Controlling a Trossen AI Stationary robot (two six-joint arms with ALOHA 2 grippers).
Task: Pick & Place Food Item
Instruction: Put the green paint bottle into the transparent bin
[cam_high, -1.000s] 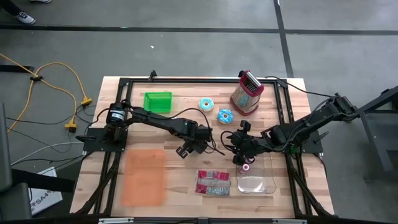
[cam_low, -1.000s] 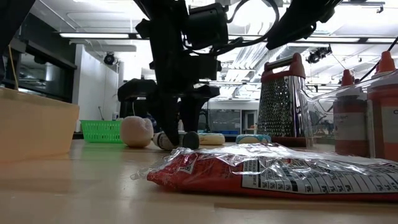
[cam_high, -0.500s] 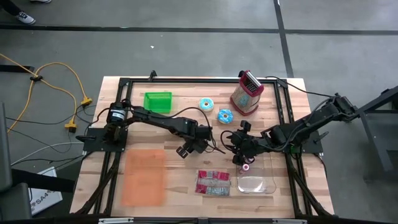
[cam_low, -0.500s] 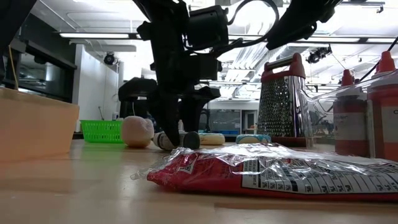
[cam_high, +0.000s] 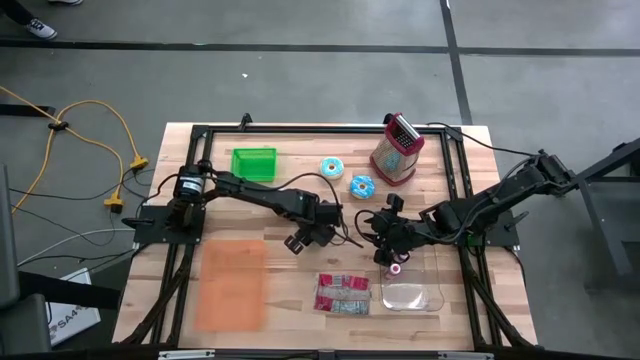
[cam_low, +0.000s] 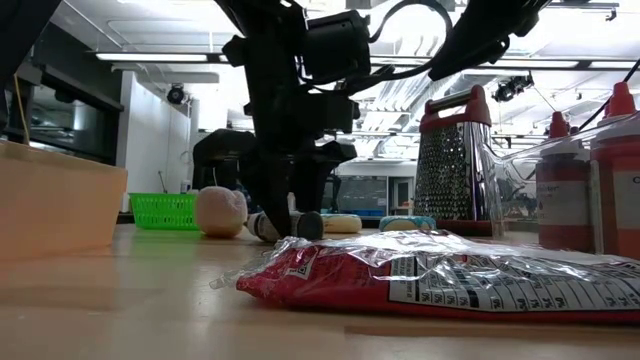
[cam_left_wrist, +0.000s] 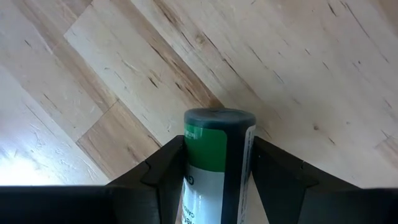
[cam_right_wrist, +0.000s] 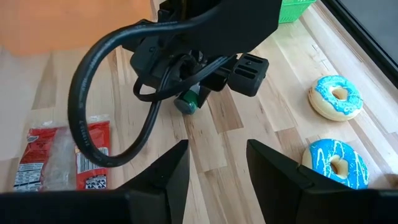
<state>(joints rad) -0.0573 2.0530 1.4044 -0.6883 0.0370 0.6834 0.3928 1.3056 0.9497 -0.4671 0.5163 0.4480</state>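
Green-label bottle (cam_left_wrist: 214, 168) between left claw's part-open fingers, right claw (cam_right_wrist: 217, 165) open

The left arm is reaching from the table's left side toward the middle, its left gripper (cam_high: 300, 241) pointing down at the wood with both fingers part open around a small bottle (cam_left_wrist: 216, 163), while the right gripper (cam_high: 383, 247) is hovering just beside it with fingers apart.
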